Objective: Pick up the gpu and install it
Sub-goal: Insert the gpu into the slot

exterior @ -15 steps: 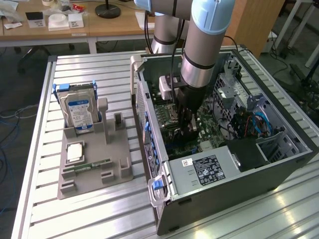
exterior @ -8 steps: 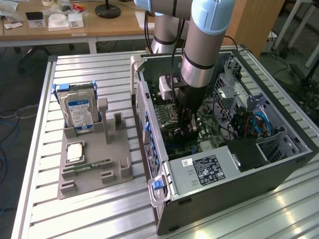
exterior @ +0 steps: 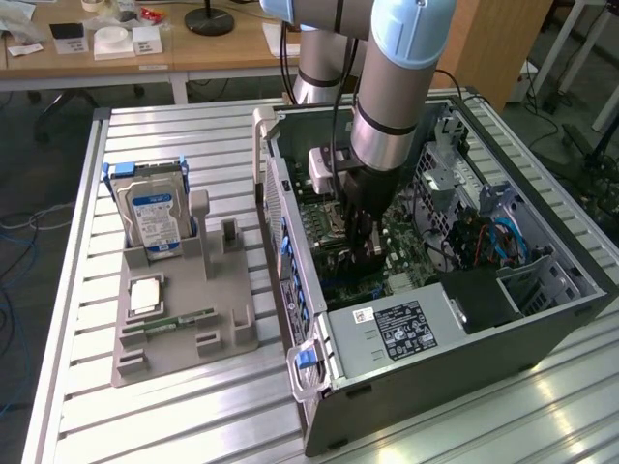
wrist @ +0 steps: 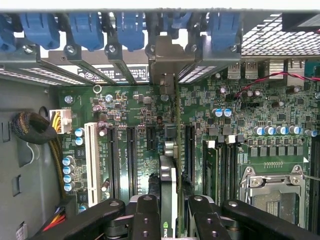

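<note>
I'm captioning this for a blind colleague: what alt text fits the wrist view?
The hand holds the gpu edge-on above a green motherboard, its metal bracket up at the case's rear slot openings. Black expansion slots and a white slot lie alongside, with blue latches beyond.

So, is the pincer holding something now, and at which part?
Yes: the pincer holds the gpu edge-on by its top edge, one finger each side, the card standing upright over the motherboard slots.

Printed labels are visible, their text mostly too small to read.
</note>
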Robot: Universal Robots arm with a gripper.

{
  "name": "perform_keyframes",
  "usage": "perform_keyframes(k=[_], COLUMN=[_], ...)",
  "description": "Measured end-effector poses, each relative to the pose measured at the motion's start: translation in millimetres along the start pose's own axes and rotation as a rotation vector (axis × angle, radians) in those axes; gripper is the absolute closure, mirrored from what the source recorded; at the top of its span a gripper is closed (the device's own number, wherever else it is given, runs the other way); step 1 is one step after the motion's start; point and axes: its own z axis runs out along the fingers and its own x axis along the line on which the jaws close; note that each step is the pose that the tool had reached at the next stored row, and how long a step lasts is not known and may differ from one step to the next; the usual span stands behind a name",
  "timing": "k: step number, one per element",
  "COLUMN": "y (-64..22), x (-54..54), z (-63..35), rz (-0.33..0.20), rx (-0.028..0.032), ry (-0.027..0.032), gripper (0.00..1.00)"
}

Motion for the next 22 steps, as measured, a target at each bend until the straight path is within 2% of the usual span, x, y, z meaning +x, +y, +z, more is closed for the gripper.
perform_keyframes(k=[22], y=[1.0], x=[0.1], z=[2.9], rz=[0.008], rx=[0.0007], ry=[-0.0003], gripper=[0.74])
